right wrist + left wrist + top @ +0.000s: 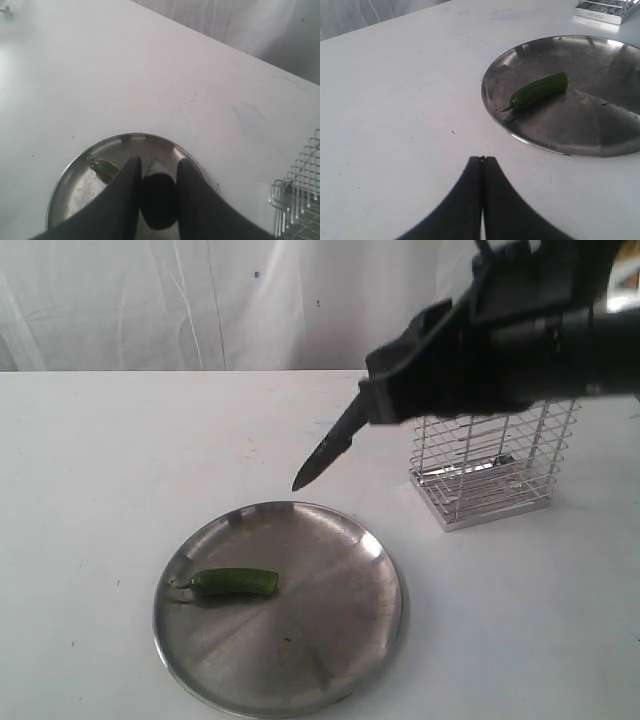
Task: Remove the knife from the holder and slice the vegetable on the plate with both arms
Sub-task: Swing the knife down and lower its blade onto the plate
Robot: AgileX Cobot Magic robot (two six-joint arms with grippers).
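1. Right gripper (159,195): black fingers (125,192) clamped on the black handle of the slim kitchen knife with a dark pointed steel blade (325,452). In the right wrist view the rounded handle end sits between the two fingers.
2. Knife is in the air, clear of the bench. In the exterior view the blade slants down from the gripper, tip aimed toward the far rim of the plate, not touching it.
3. Large round shallow plate of dull silver steel (330,640) lies flat on the white bench (90,470), near the front edge of the exterior view.
4. Small glossy green chilli-like pod with a thin curled stem (235,583) lies on its side on the plate, toward its left part in the exterior view, stem pointing to the left rim. Its end opposite the stem looks cut off blunt.
5. Tall rectangular cage holder of shiny silver wire (495,475) stands upright on the bench, to the right of the plate and apart from it, partly hidden by the right arm.
6. Left gripper (481,161): black fingers (470,185) closed together, tips touching, nothing between them. It hangs over bare bench near the plate's rim, on the pod's stem side.
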